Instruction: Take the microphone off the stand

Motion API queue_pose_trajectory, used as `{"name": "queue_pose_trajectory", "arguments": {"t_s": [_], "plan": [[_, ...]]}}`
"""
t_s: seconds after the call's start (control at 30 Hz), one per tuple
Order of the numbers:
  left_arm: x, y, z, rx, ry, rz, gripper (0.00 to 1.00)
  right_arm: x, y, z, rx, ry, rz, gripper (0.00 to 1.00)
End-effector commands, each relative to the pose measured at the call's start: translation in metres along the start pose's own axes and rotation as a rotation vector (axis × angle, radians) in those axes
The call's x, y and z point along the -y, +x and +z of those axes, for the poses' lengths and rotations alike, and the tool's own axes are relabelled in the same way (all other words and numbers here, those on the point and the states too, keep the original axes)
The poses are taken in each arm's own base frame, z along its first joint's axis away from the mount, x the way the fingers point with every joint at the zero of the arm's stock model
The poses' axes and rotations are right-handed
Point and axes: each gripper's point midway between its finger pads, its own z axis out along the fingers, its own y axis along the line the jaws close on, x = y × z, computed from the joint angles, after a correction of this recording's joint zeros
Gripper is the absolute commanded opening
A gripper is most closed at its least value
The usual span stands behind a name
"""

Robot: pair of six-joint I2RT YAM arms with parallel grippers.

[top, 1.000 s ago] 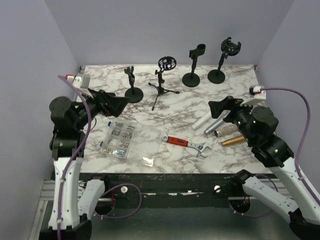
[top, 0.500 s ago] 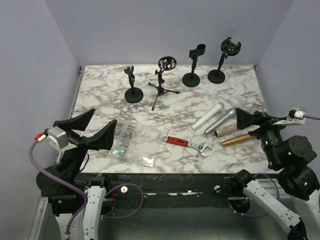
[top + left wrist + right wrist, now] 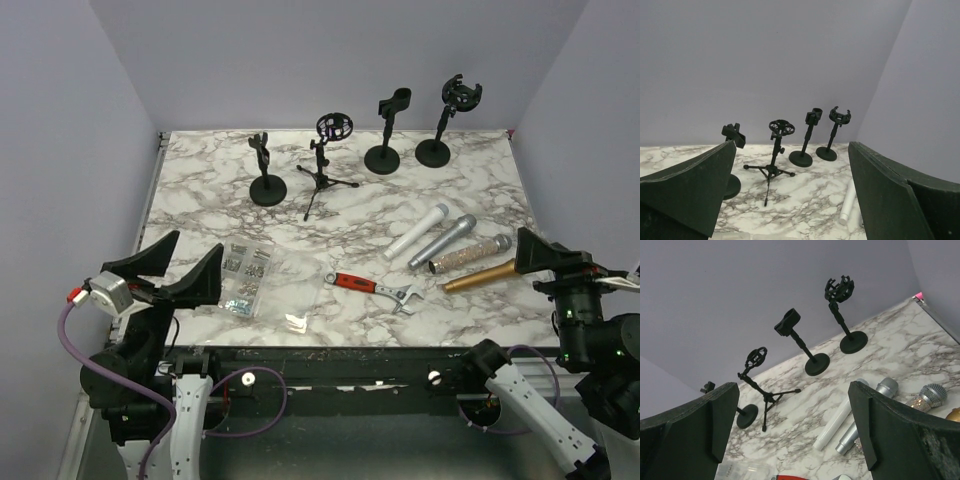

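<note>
Marble tabletop, gold microphone near right end effector

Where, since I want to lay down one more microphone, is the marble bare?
There is room in the far-left corner, left of the leftmost stand; in the middle, between the tripod stand and the wrench; and far right, between the rightmost stand and the four microphones. Crowded: that microphone cluster and the screw box near-left.
</note>
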Motion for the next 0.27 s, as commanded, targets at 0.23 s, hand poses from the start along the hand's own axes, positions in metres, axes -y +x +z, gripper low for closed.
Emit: {"name": "queue_pose_trajectory", "arguments": {"t_s": [0.23], "plan": [[-0.003, -0.005, -0.004, 0.028, -0.02, 0.024, 0.99, 0.021, -0.002, 0.002, -0.004, 0.135, -0.036, 1.0]]}}
